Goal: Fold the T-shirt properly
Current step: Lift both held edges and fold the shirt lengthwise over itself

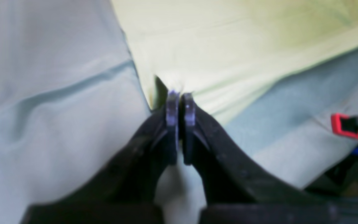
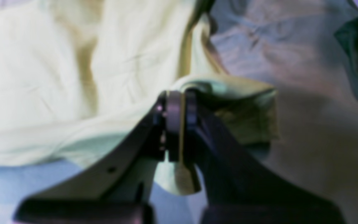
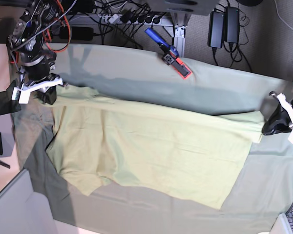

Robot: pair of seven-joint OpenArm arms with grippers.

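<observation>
So the T-shirt [image 3: 151,146] is a plain pale yellow-green one, spread mostly flat and lying sideways across the middle of the scene. One short sleeve pokes out at the near left, and the straight hem edge runs down the right side. Its far edge looks pulled taut between the far-left corner and the right corner. A few soft creases run through the body. The left end sits a bit lifted and rumpled; the near edge lies flat.
</observation>
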